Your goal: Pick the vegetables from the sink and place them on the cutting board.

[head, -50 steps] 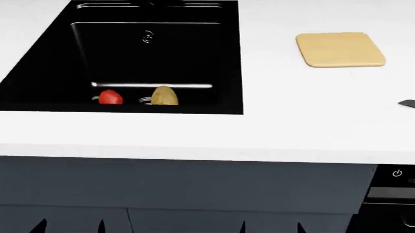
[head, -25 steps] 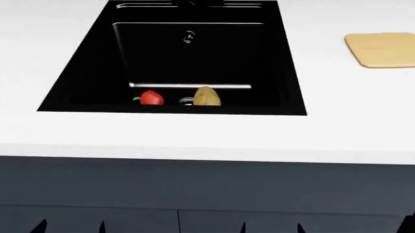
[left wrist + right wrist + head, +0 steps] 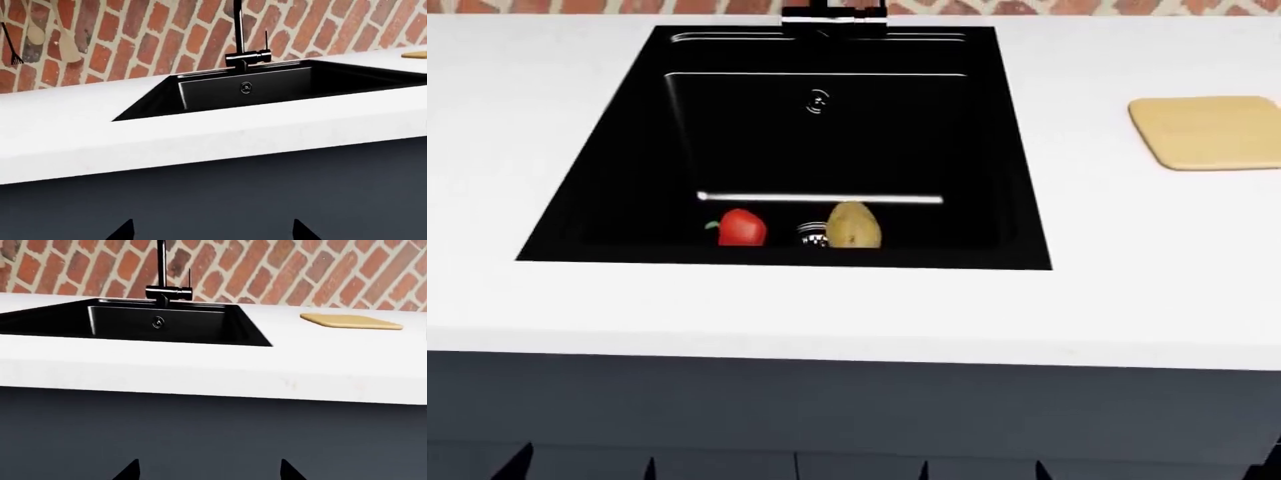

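A: Scanning from the left, what do you see of the room?

B: A white surface point(image 3: 827, 310) runs across the whole head view, with dark cabinet fronts point(image 3: 827, 410) below its front edge. A red brick wall point(image 3: 133, 30) stands behind it, and utensils point(image 3: 33, 35) hang on that wall at the far left of the left wrist view.

A: And set into the surface?

B: The sink point(image 3: 601, 170), a black rectangular basin, with a black faucet point(image 3: 834, 14) at its back edge. Well to the right of it lies the cutting board point(image 3: 1214, 132), flat on the white surface and bare.

A: Where are the vegetables?

B: Both sit on the sink floor near the front wall. The bell pepper point(image 3: 742, 227) is on the left, the potato point(image 3: 853, 225) on the right, with the round drain point(image 3: 813, 235) between them. They do not touch.

A: And the fingers?

B: Only dark tips show. The left fingers point(image 3: 121, 231) and the right fingers point(image 3: 127, 470) poke in at the lower edge of their wrist views, spread apart and holding nothing. They sit low, in front of the cabinet, well apart from both vegetables and the board.
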### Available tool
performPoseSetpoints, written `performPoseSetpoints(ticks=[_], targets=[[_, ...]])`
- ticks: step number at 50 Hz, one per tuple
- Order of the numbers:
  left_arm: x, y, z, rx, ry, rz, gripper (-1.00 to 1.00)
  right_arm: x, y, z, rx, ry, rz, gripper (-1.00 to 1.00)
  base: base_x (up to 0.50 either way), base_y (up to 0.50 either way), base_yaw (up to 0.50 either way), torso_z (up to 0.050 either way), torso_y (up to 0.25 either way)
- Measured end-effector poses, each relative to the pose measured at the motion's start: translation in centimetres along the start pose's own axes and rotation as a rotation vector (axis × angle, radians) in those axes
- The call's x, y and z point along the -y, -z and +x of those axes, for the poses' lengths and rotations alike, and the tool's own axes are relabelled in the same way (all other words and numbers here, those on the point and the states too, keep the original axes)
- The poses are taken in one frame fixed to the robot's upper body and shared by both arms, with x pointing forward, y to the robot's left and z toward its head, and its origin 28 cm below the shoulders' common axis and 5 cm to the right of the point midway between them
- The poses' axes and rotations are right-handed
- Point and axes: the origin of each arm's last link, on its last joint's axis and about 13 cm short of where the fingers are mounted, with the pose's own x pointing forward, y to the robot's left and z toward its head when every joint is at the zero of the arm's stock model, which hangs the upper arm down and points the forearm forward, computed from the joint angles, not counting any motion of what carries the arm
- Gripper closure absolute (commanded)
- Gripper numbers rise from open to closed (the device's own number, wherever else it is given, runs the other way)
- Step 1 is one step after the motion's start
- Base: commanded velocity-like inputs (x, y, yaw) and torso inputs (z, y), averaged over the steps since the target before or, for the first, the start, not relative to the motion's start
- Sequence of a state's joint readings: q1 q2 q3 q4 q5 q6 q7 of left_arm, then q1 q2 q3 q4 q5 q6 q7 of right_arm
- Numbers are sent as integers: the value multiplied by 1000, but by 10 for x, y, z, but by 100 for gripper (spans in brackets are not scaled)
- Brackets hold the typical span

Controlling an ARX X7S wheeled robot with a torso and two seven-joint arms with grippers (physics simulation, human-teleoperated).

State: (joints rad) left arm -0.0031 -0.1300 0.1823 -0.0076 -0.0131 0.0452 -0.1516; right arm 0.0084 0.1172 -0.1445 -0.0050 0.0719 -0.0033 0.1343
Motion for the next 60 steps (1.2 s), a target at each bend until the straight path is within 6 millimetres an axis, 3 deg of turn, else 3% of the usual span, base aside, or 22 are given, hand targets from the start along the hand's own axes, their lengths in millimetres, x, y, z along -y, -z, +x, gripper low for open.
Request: performPoseSetpoints(ticks=[14,20,25,32,44,51,60], targets=[[1,-1,0,13,-2,20,-100,0,-1,0,9,-5,-13,-100,0,0,0,50,0],[-2,-8,5,-10,-35,-37,-100,0,-7,5,16,19,3,-100,0,0,0,0,0],[-3,-32,17,-17,-28,-66,-100,4,-32,19,53,38,12,-100,0,0,0,0,0],[-9,-84,37,-6,-14,-134,-100,14,-88,43,121,45,14,-100,0,0,0,0,0],[-39,-160,81,0,49,-145,-100,45,-169,75,154,-18,-13,-100,0,0,0,0,0],[-56,-190,100,-23,65,-135,-100,64,-195,86,119,-40,-44,-100,0,0,0,0,0],[-69,-213,115,-53,82,-114,-100,78,-209,89,78,-56,-57,-100,404,0,0,0,0]])
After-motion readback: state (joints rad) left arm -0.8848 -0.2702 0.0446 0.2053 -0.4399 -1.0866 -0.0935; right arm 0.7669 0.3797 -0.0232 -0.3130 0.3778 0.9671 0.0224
